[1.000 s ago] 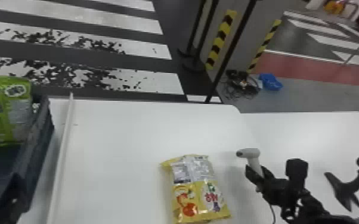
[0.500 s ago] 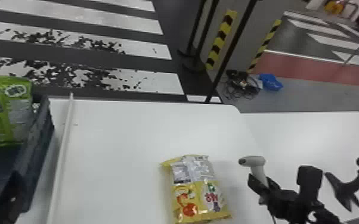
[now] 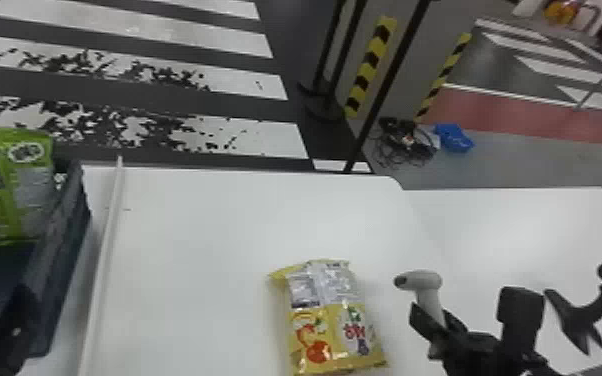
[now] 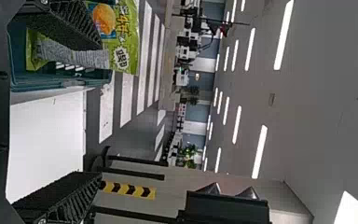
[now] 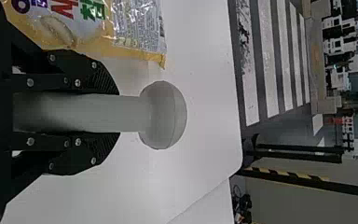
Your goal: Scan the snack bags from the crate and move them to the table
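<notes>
A crinkly, glossy yellow snack bag (image 3: 332,320) is lying on the tabletop (image 3: 225,240), its silvery printed panel catching the light and one top corner folding outward. A green snack bag (image 3: 20,200), puffed and shiny, is standing in the blue-grey plastic crate (image 3: 62,250), rising above its rim. The right pincer (image 3: 436,320) is gripping the smooth, matte, pale grey handheld scanner (image 3: 422,281) by its cylindrical handle; the rounded head is sitting above the fingers, near the yellow bag but apart from it. The left pincer (image 3: 12,325) is hanging open by the crate, its ribbed black fingers (image 4: 70,200) standing wide apart.

The tabletop is showing smooth and white, a thin white rail (image 3: 102,270) running along it beside the crate. A black object with a curved neck (image 3: 582,312) is resting towards the right. Beyond, white crossing stripes (image 3: 205,25) are marking the dark floor, and tangled cables (image 3: 407,142) are lying beside something blue (image 3: 454,138).

The head view's left edge is cutting off the crate and green bag; the blue thing's exact shape is proving hard to tell.
</notes>
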Motion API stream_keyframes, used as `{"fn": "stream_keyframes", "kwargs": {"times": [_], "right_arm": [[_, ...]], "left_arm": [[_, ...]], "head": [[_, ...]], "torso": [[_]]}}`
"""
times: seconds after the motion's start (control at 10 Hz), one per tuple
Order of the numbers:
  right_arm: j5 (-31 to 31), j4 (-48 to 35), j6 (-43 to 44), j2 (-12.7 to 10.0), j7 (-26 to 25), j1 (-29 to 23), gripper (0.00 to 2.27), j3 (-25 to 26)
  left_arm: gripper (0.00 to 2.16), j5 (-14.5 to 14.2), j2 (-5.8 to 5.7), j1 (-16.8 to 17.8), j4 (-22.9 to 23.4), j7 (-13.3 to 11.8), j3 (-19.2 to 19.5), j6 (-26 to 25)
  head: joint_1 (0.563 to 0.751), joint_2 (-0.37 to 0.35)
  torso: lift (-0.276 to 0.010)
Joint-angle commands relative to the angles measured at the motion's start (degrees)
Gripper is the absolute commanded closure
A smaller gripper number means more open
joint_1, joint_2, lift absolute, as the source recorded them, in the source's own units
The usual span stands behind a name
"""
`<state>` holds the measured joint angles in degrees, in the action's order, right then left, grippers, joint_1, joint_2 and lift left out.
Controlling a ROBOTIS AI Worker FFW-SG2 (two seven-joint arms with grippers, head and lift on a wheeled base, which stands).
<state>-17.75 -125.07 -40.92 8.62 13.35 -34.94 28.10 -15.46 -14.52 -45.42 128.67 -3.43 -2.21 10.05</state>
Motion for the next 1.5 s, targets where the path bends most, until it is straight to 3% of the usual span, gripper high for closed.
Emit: {"fn": "stream_keyframes", "kwargs": {"times": [0.0,0.3,0.7,1.4], "right_arm": [[0.0,-3.4,-3.5,-0.3,-0.3,0.3,2.24,-1.5],[0.3,-8.1,-11.6,-0.7,-0.9,2.7,2.24,-4.3],[1.4,-8.8,-13.2,-1.8,-1.6,5.0,2.24,-7.8],[4.1,1.8,-10.5,-2.0,-1.9,12.4,2.24,-12.1]], "left_arm": [[0.03,-0.8,-0.07,0.3,0.0,-0.2,0.1,-0.2],[0.03,-1.1,0.02,0.3,0.1,-0.8,0.2,-0.2],[0.03,-1.1,0.02,0.7,-0.2,-1.0,0.1,-0.5],[0.03,-0.8,-0.07,0.4,-0.4,-1.0,0.4,-0.5]], "head": [[0.695,-0.35],[0.695,-0.295],[0.695,-0.229],[0.695,-0.176]], "torso": [[-0.095],[-0.095],[-0.095],[-0.095]]}}
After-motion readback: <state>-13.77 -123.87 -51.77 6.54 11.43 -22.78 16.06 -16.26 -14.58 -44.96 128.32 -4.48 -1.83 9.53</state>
